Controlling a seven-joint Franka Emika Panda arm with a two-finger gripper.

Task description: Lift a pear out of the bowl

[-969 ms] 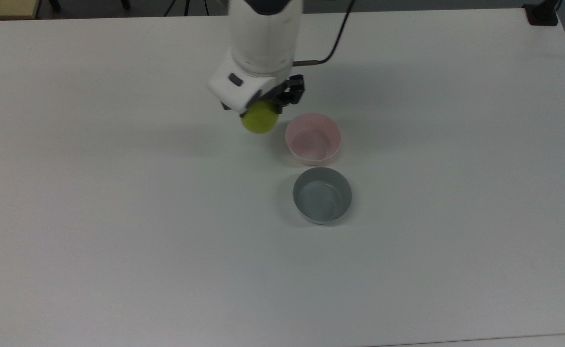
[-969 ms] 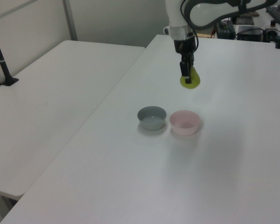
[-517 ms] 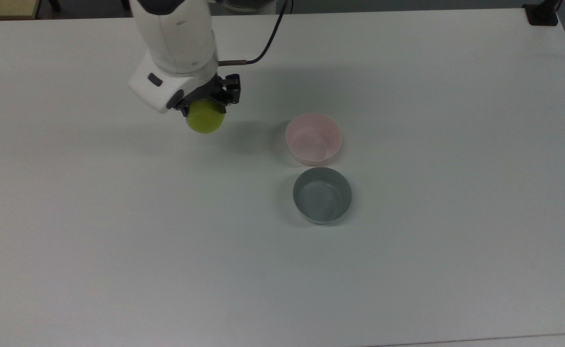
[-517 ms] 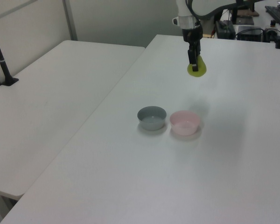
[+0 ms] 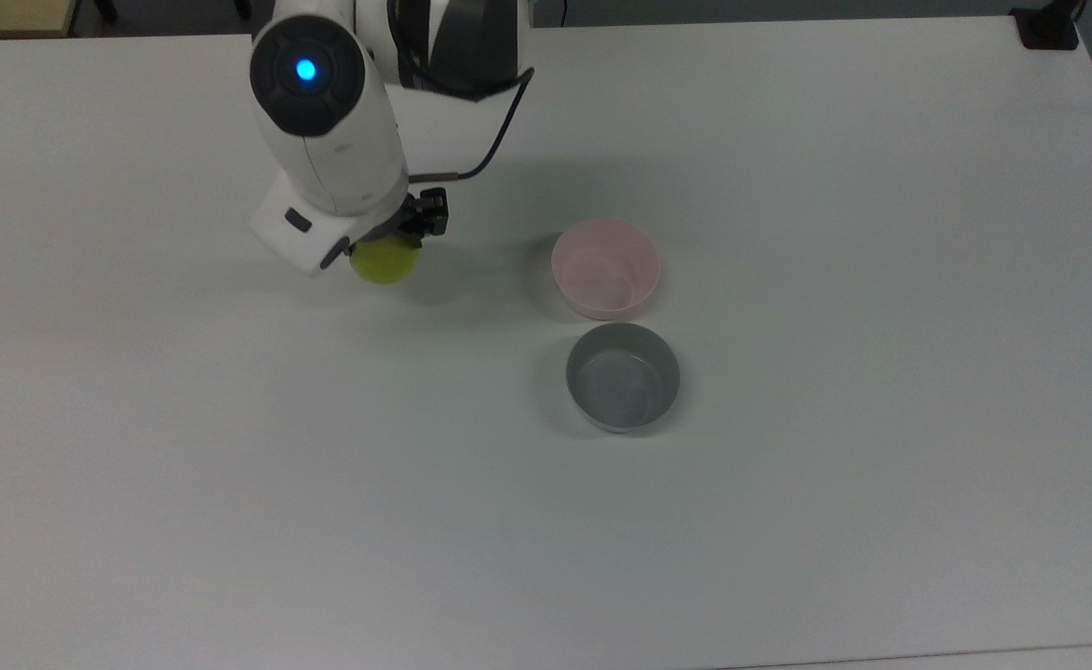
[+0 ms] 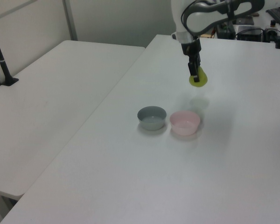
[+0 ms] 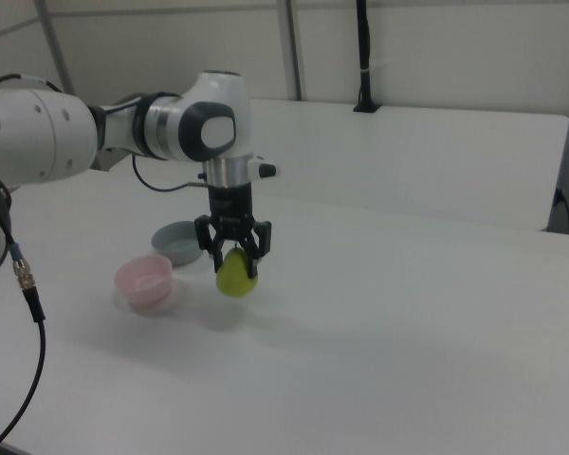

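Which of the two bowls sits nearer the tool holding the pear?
The pink bowl. In the top view it lies closer to the tool gripping the pear; the grey bowl sits just beyond it.

Arm (image 7: 123, 128) bent downward, jaws clamped on pear (image 7: 234, 275).

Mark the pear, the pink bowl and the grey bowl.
pear (image 7: 234, 277), right view, on its rounded lower body below the gripper.
pink bowl (image 5: 566, 284), top view, on its near-left rim.
grey bowl (image 5: 577, 398), top view, on its lower-left rim.
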